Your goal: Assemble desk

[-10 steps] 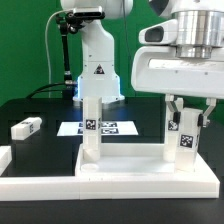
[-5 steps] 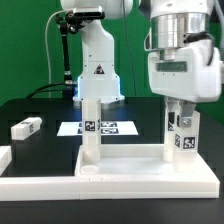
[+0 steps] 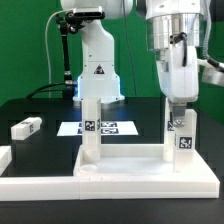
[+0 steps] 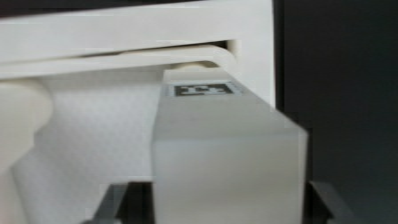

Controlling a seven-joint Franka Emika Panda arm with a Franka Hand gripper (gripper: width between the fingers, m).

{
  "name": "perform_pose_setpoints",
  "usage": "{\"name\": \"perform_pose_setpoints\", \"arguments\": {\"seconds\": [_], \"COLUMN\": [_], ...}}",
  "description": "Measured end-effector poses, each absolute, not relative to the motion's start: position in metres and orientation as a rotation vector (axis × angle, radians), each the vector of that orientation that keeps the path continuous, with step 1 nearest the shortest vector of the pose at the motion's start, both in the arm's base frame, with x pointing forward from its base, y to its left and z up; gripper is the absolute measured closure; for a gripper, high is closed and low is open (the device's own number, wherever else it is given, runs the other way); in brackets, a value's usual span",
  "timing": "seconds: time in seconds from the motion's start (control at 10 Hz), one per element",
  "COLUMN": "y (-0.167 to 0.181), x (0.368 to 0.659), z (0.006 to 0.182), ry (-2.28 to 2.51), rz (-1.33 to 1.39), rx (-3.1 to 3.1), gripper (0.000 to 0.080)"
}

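The held leg (upright on the desk top, toward the exterior view's right) is pinched at its upper end by the gripper. A second leg is seen upright on that top, toward the exterior view's left.

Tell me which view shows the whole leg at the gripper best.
The exterior view: the leg stands upright on the desk top, most of its height showing. The wrist view looks along it between the fingers, foreshortened, with one tag.

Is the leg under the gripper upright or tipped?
Upright: the white square plastic leg stands vertical on the flat white desk top, parallel to the other leg.
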State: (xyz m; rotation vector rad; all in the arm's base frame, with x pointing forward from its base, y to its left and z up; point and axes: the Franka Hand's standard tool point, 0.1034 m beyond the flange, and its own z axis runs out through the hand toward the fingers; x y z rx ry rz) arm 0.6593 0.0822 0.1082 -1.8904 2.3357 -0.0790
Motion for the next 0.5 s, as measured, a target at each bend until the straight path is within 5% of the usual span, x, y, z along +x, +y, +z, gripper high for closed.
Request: {"name": "perform_pose_setpoints", "arguments": {"seconds": [0.5], "y": [0.0831], "x": [0.6570], "z": [0.1066], "ry": [2.549], "rz": [-0.023], "rx": [-1.471], "gripper": [0.0492]}}
